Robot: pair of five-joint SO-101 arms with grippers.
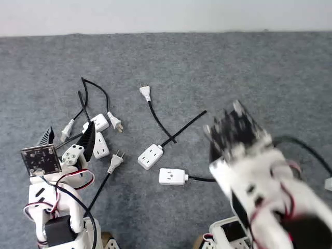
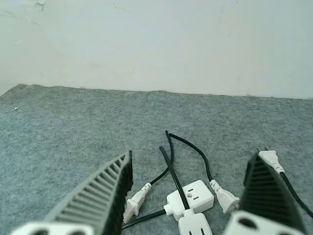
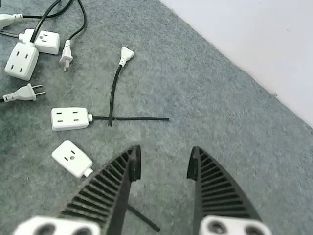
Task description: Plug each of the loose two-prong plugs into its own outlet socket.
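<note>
Right wrist view, nearest: right gripper (image 3: 164, 157) hangs over bare grey worktop (image 3: 234, 107), fingers apart, nothing between them.
Just past it: single socket (image 3: 72, 157) lying flat. The double socket (image 3: 71, 118) is next, and its black cord (image 3: 132, 118) crosses another cord.
Farther out: far plug (image 3: 126, 55) sits on its own, prongs pointing away from the double socket.
Left wrist view, nearest: left gripper (image 2: 190, 161) is spread wide and empty, low over the other bunch of parts.
Between its fingers: upper socket (image 2: 193, 195) and lower socket (image 2: 194, 226) sit touching, with a dark cord laid across them. You get a good look at the upper one's slots from here.
Either side of those: left plug (image 2: 137, 201) and middle plug (image 2: 225, 198), both just beside the sockets, neither pushed in.
High view: gives the whole layout at once. The loose plug (image 1: 116, 162) lies between the left bunch and the double socket, and all four plugs are unplugged. White wall edge runs along the far side.
</note>
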